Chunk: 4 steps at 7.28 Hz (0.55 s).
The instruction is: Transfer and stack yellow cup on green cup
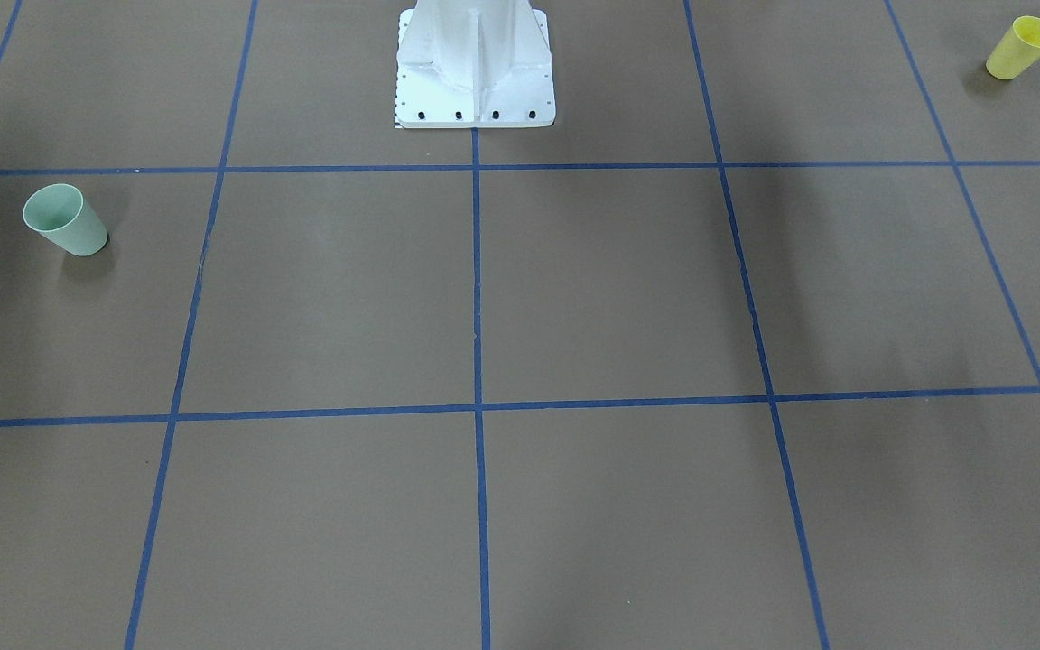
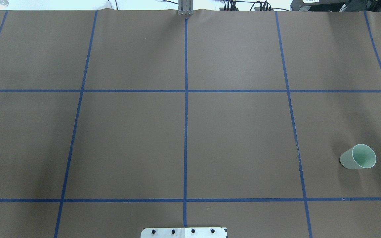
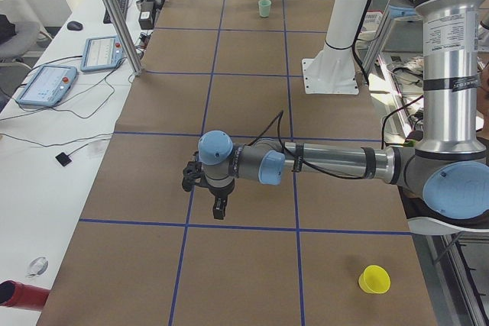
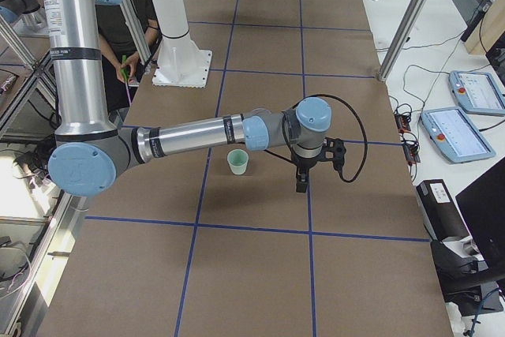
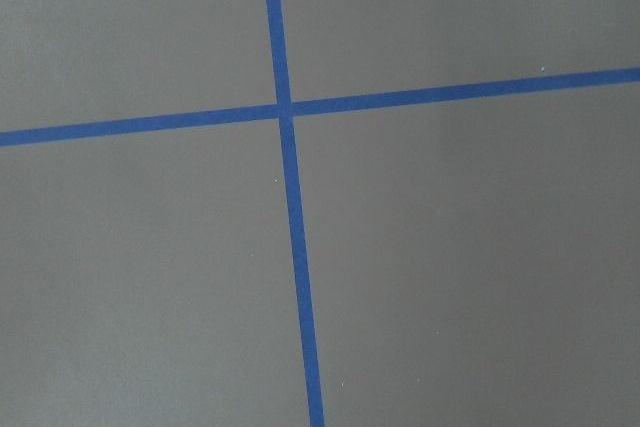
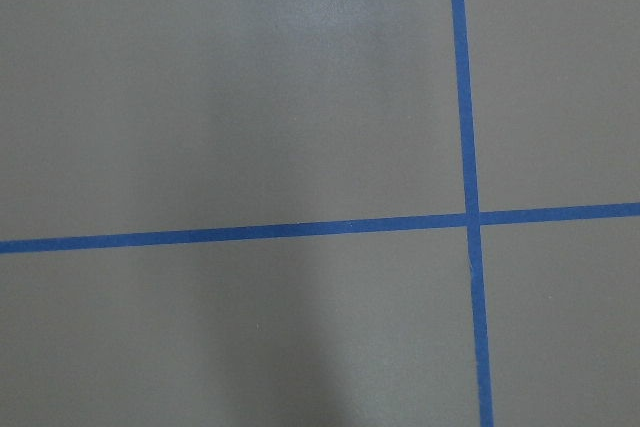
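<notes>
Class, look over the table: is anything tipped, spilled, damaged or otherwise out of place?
Nothing stands out. The yellow cup and the green cup both stand upright, open end up and intact, at opposite ends of the table. No spill shows on it.

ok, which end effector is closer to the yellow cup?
Left. The left end effector hangs at the same end of the table as the yellow cup, apart from it; the right end effector is at the opposite end, near the green cup.
</notes>
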Available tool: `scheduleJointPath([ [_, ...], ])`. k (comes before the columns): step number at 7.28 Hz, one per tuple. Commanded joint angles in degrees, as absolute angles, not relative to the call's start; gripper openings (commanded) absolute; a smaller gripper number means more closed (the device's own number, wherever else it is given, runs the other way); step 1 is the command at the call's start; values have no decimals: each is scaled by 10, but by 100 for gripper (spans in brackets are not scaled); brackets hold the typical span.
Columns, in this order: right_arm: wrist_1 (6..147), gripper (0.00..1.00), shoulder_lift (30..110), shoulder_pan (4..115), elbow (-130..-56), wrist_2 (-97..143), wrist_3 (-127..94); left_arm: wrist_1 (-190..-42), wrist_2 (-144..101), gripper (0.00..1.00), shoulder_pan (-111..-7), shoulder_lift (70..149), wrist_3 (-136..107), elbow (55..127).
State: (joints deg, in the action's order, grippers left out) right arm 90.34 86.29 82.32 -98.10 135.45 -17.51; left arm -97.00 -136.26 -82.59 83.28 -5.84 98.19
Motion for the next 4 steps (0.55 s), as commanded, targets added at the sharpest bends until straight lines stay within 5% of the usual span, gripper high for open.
scheduleJointPath([
  [1,901,100,867,818,-982,1366,-176,-973,-1397,100,-830,810,-59,988],
  [4,898,100,873,812,-982,1366,-176,-973,-1371,100,-831,774,-248,1054],
])
